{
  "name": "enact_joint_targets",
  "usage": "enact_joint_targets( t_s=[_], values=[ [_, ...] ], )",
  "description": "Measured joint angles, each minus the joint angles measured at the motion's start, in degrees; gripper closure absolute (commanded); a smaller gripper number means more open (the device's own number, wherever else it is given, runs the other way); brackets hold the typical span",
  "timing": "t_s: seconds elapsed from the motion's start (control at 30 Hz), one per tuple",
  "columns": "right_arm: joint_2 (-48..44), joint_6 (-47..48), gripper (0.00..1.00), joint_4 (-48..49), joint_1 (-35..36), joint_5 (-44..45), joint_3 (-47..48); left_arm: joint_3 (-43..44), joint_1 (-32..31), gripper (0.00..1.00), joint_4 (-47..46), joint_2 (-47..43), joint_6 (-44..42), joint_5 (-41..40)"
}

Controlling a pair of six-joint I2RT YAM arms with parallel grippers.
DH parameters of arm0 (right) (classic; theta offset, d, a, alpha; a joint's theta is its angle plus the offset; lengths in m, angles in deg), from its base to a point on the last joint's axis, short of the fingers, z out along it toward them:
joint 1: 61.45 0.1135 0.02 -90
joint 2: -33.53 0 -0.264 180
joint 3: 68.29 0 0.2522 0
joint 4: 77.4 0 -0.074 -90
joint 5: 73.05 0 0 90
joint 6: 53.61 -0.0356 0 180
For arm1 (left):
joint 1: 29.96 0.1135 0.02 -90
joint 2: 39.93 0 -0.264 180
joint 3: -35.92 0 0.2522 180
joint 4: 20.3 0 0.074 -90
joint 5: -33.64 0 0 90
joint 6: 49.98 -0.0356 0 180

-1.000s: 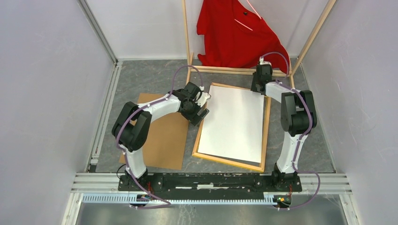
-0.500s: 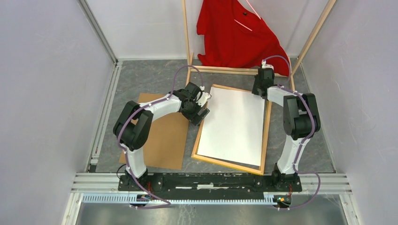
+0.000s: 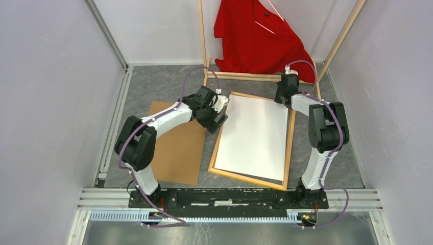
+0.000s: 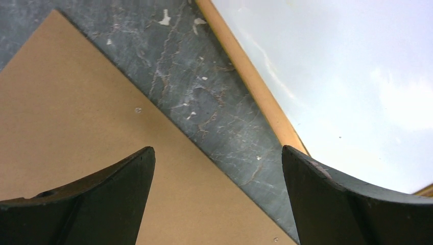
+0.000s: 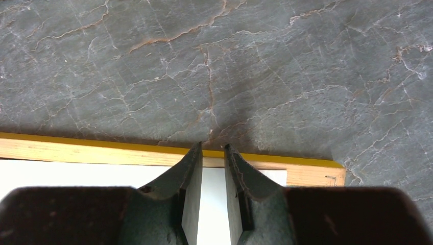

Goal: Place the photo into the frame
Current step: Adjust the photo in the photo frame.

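Photo (image 3: 254, 135) lies white side up inside the wood-backed frame (image 3: 245, 177) on the grey surface (image 3: 168, 87). Its long axis runs away from the arm bases and leans slightly right at the far end. Left of it a brown backing board (image 3: 178, 153) lies flat. Further on, the left gripper (image 4: 217, 149) hovers over the bare strip between board and frame, jaws spread wide and empty. At the frame's far right corner the right gripper (image 5: 213, 145) points at the far rail, jaws parted by only a narrow slit, nothing between them. I'd judge that arm nearer the sheet's far edge.
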Motion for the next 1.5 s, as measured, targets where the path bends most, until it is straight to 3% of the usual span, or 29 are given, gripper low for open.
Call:
enact_joint_targets(
  t_s=[0.43, 1.5],
  values=[
    [-0.59, 0.28, 0.72, -0.92, 0.00, -0.17, 0.00, -0.39, -0.31, 0.00, 0.20, 4.96, 0.02, 5.35],
    [-6.01, 0.85, 0.77, -3.74, -0.33, 2.23, -5.75, -1.92, -0.31, 0.00, -1.53, 4.17, 0.02, 5.20]
  ],
)
